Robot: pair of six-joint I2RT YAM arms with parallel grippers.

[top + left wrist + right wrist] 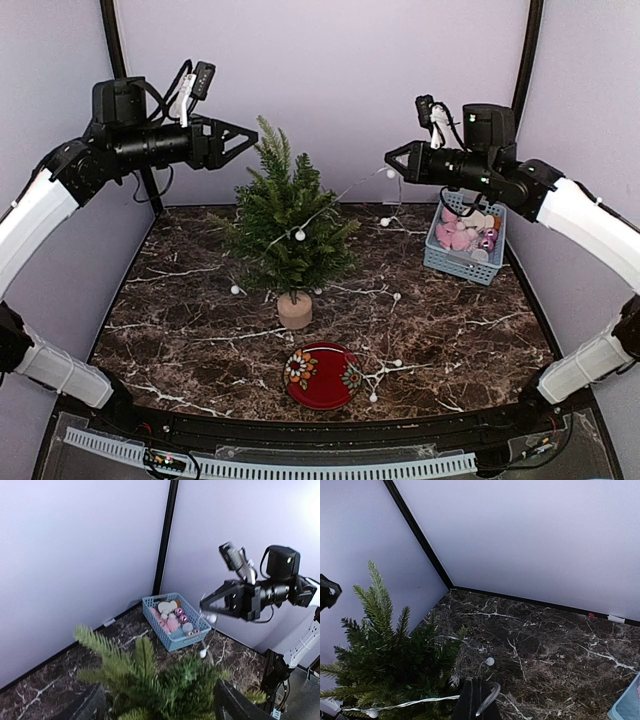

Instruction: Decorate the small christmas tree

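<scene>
The small christmas tree [285,215] stands upright on its pale wood stump at the middle of the marble table [450,330] — dark green, with a string of white bulbs [300,235] draped over it and trailing across the tabletop. Only the top view shows the stump and the red plate [322,375] (flowers painted on its rim) in front. The right wrist view shows the right gripper [477,692] pinching the string's wire. The left gripper [250,138] hangs spread just beside the treetop. The blue basket [452,262] at the right rear holds pink and white ornaments [170,617].
</scene>
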